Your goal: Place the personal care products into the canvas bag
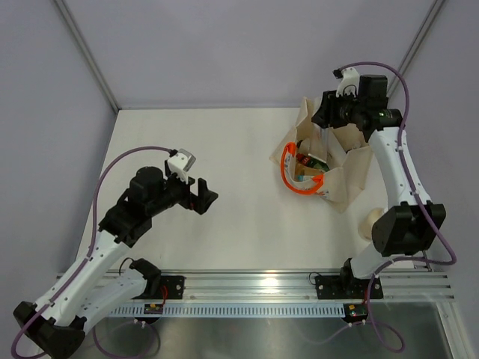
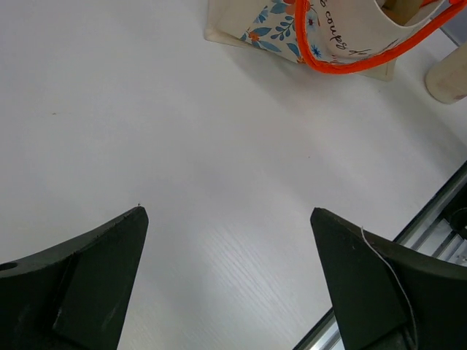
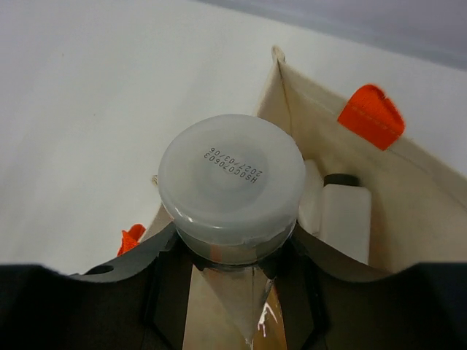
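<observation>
The canvas bag (image 1: pixel 346 173) is soft beige cloth with a blue-and-orange leaf print on its side. Its orange handles (image 1: pixel 293 179) are bright webbing. It stands on the white, faintly grained worktop (image 1: pixel 224 239) with its mouth slack and open upward.

Directly over that mouth, the right end effector (image 3: pixel 233 259) is closed on the silver tube (image 3: pixel 232 292), its dark fingers (image 3: pixel 157 255) pinching the neck just below the cap. The cap (image 3: pixel 231 179) is a round, milky, translucent plastic disc with a printed date code on its flat top. Below it the glossy metallic body narrows to a flat end. The tube's long axis runs roughly upright: cap up toward the wrist, flat end down into the bag. From above, the tube (image 1: pixel 327 142) shows as a thin grey strip hanging from the right end effector (image 1: pixel 329 123) into the opening.

Inside the bag lie a boxy white bottle (image 3: pixel 344 219) with a dark cap and a green bottle (image 1: pixel 317 163) with red at one end.

A smooth cream bottle (image 1: pixel 368 224), cylindrical, stands on the worktop just beside the bag on its near right side, partly hidden by the right arm.

The left end effector (image 1: pixel 203 194) hovers well to the left of the bag, its matte black fingers (image 2: pixel 95 277) spread fully apart and holding nothing, over bare worktop.
</observation>
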You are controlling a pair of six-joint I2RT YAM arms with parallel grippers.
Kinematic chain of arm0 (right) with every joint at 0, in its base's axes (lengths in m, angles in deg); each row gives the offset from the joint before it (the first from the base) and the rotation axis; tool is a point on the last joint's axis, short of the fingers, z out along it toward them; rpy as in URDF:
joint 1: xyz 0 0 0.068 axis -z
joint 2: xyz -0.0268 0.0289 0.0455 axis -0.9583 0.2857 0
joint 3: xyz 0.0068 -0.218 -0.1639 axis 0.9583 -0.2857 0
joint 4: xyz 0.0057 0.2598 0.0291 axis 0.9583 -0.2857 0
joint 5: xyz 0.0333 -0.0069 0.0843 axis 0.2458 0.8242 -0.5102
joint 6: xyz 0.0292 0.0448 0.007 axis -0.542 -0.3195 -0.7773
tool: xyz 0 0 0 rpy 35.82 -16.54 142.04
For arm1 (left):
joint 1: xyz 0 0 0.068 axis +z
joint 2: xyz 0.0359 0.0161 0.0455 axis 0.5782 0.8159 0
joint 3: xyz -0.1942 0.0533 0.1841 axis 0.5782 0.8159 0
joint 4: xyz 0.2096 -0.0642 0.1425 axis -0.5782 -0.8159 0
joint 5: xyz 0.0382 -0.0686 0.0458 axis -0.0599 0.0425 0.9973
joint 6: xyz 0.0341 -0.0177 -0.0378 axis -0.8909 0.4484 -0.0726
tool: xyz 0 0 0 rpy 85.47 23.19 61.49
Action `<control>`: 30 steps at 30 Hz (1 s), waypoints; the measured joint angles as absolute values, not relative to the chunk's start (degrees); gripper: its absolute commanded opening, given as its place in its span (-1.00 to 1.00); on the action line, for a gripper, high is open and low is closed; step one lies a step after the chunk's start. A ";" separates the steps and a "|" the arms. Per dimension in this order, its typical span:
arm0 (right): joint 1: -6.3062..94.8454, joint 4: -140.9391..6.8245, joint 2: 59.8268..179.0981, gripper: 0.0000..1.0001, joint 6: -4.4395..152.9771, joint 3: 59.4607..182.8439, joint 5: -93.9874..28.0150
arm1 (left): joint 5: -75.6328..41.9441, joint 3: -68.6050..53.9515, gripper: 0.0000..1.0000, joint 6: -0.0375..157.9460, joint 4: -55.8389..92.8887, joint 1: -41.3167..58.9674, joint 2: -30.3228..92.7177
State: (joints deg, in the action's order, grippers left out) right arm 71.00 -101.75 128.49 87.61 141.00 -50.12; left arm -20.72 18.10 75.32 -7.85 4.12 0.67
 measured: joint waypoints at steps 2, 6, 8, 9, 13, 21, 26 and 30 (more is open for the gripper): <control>71.24 -103.26 132.40 -0.89 87.56 141.09 -51.67 | -20.05 18.12 0.98 74.62 -8.05 4.12 -0.11; 71.62 -106.97 139.22 -0.15 87.61 141.74 -53.16 | -19.70 18.67 0.98 74.25 -8.03 4.12 -0.24; 72.51 -109.18 141.75 0.52 88.00 142.84 -53.07 | -19.72 19.28 0.98 74.25 -8.03 4.12 -0.24; 73.19 -109.99 142.50 0.83 88.18 143.54 -52.83 | -19.72 19.52 0.98 74.25 -8.07 4.12 -0.24; 75.86 -113.95 143.02 0.99 91.61 148.69 -51.65 | -19.74 19.61 0.98 74.27 -8.03 4.12 -0.33; 76.42 -123.06 129.08 0.99 104.61 155.80 -55.93 | -19.59 19.61 0.97 74.75 -7.92 4.12 -0.37; 76.40 -133.40 115.50 0.99 117.38 155.19 -55.93 | -19.13 19.61 0.98 74.90 -7.96 4.12 -0.40; 78.02 -137.92 104.93 0.99 123.74 142.68 -50.10 | -19.09 19.98 0.98 74.90 -7.92 4.12 -1.16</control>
State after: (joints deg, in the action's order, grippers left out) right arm 78.02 -137.92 104.93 123.74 142.68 -50.10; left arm -19.09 19.98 74.90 -7.92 4.12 -1.16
